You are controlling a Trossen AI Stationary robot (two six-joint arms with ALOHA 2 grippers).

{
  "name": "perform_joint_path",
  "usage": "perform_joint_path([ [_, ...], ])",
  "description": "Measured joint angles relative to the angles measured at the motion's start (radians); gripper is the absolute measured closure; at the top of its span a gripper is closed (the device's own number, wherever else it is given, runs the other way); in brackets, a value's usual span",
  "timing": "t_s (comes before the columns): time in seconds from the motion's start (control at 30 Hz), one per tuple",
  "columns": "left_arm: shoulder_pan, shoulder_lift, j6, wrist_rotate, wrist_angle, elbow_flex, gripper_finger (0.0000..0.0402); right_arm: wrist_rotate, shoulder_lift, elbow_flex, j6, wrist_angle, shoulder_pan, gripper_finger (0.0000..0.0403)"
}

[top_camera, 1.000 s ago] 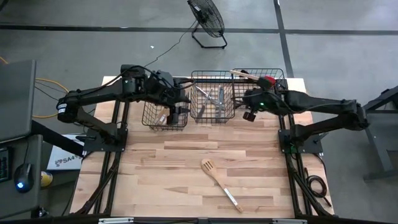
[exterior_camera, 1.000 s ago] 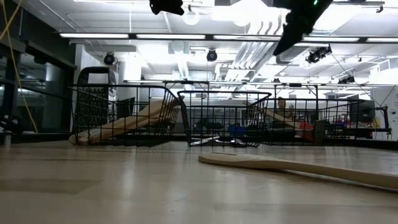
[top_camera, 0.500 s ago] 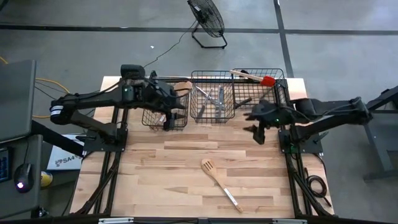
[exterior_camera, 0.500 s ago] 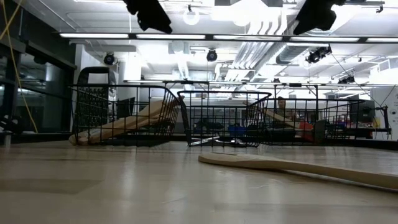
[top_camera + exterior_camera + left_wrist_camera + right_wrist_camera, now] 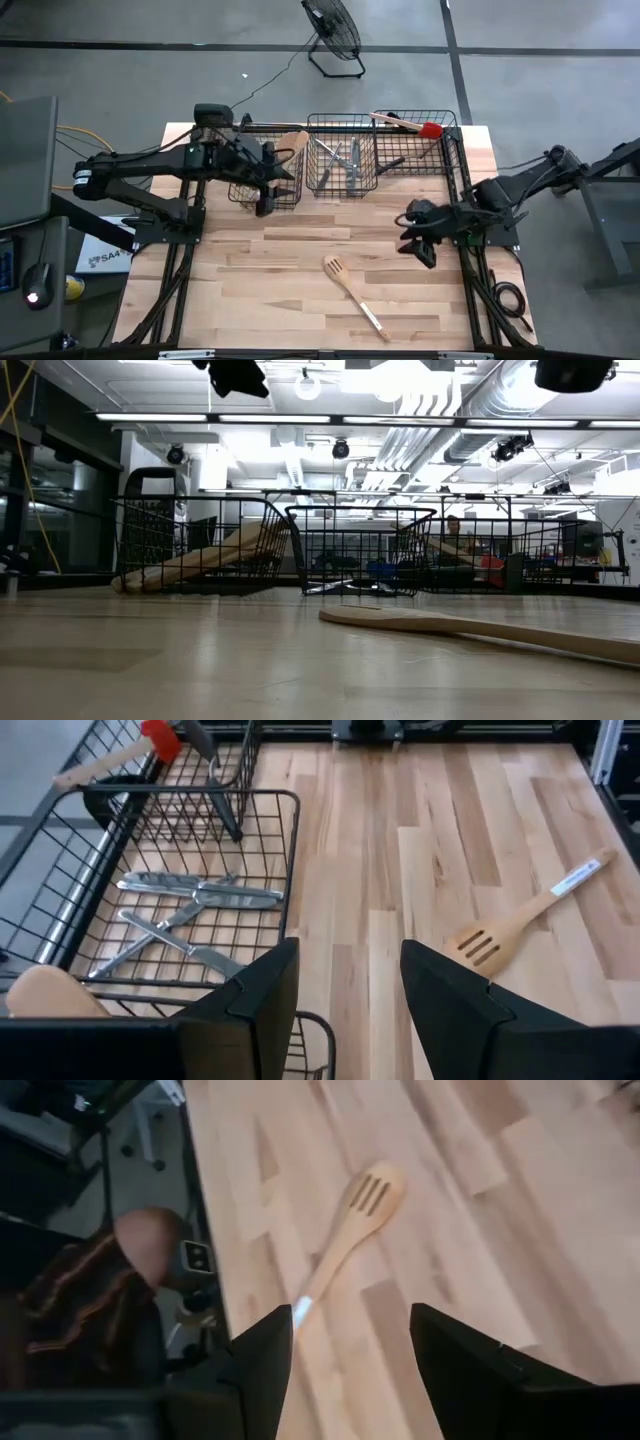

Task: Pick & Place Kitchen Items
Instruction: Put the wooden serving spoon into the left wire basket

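A pale wooden slotted turner (image 5: 350, 290) lies flat on the table's near middle; the right wrist view also shows this turner (image 5: 352, 1225). My right gripper (image 5: 412, 240) hovers open above the table just right of it, holding nothing (image 5: 350, 1365). My left gripper (image 5: 270, 193) hangs open and empty over the near rim of the left basket (image 5: 262, 178), which holds a wooden spoon (image 5: 293, 140). Silver cutlery (image 5: 190, 905) lies in the middle basket (image 5: 343, 165). A red-headed spatula (image 5: 430, 129) rests across the right basket (image 5: 425, 150).
Three black wire baskets stand in a row along the table's far edge. Bare wooden tabletop (image 5: 270, 270) spreads left of and around the turner. A floor fan (image 5: 333, 30) stands beyond the table.
My right gripper has swung away from the right basket toward the table's near edge, turning as it went, and now hangs over the table beside the slotted turner. My left gripper has drawn back a little toward the table's left edge.
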Motion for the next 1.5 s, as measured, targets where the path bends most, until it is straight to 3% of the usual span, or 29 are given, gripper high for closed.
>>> perform_joint_path([
  [0.37, -0.156, -0.009, -0.029, -0.087, -0.008, 0.0, 0.0229, -0.031, 0.144, 0.0, 0.181, 0.163, 0.136, 0.0228],
  [0.67, -0.304, -0.007, -0.102, -0.182, -0.029, 0.0, 0.0229, -0.058, 0.312, 0.0, 0.241, 0.419, 0.225, 0.0244],
  [1.03, -0.434, -0.007, -0.174, -0.25, -0.028, 0.0, 0.0229, -0.191, 0.508, 0.0, 0.431, 0.494, 0.284, 0.0259],
  [1.27, -0.473, -0.007, -0.21, -0.307, -0.028, 0.0, 0.0229, -0.254, 0.628, 0.047, 0.376, 0.502, 0.27, 0.0259],
  [1.37, -0.481, 0.005, -0.233, -0.307, -0.029, 0.002, 0.0229, -0.232, 0.661, 0.062, 0.34, 0.506, 0.257, 0.0259],
  [1.5, -0.491, 0.011, -0.251, -0.319, -0.05, 0.0, 0.0229, -0.116, 0.689, 0.062, 0.346, 0.526, 0.243, 0.0259],
])
